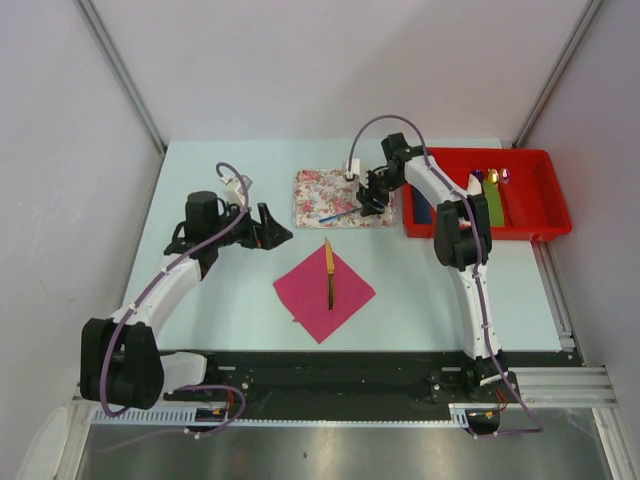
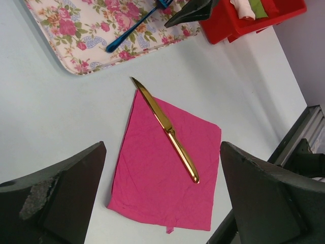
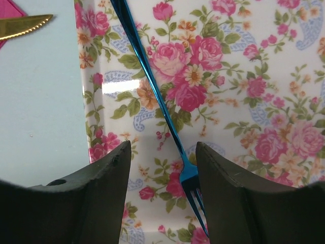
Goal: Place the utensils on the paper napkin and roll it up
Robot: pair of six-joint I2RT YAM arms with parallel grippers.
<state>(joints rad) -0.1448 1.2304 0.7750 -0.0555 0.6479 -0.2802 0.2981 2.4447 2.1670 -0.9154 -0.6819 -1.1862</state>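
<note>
Straddling the blue fork (image 3: 152,86) on the floral tray (image 3: 264,76), the right gripper (image 3: 162,152) stands spread, the handle passing between its fingers (image 3: 76,203). Best lowered squarely and closed low on that thin stem; knife (image 3: 25,26) and napkin (image 3: 7,7) lie ahead-left.

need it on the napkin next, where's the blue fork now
In the top view the blue fork lies on the floral tray near its front edge, beyond the pink napkin; the right gripper straddles it with open fingers.
</note>
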